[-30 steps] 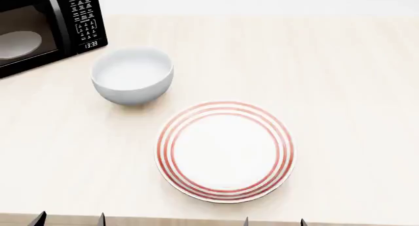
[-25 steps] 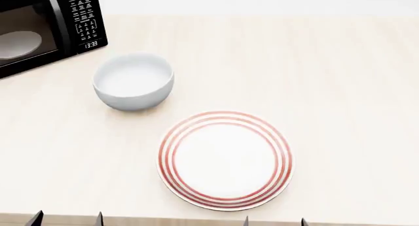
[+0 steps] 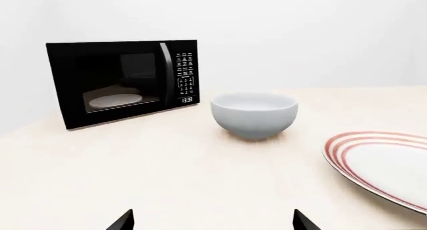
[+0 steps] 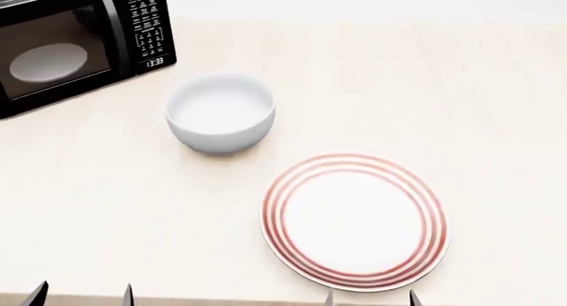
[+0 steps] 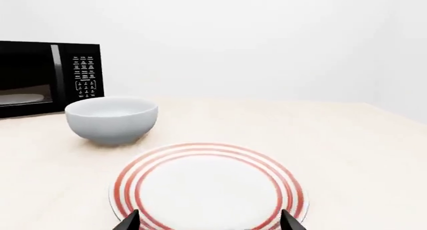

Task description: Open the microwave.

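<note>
The microwave (image 4: 80,44) is a black box at the far left of the table, its door shut. Its vertical black handle (image 4: 113,30) stands between the window and the white-lettered keypad (image 4: 149,30). The white turntable plate (image 4: 49,62) shows through the window. The microwave also shows in the left wrist view (image 3: 123,83) and in the right wrist view (image 5: 47,78). My left gripper (image 4: 81,297) is open and empty at the table's near edge, far from the microwave. My right gripper (image 4: 370,298) is open and empty over the near rim of a striped plate.
A white bowl (image 4: 220,113) stands just right of and nearer than the microwave. A white plate with red rings (image 4: 354,220) lies at the near middle. The light wooden table (image 4: 461,87) stretches to the right, with a white wall behind.
The head view has swung left, so the microwave, bowl and plate sit further right in it and more of the microwave shows. Nothing on the table has moved.
</note>
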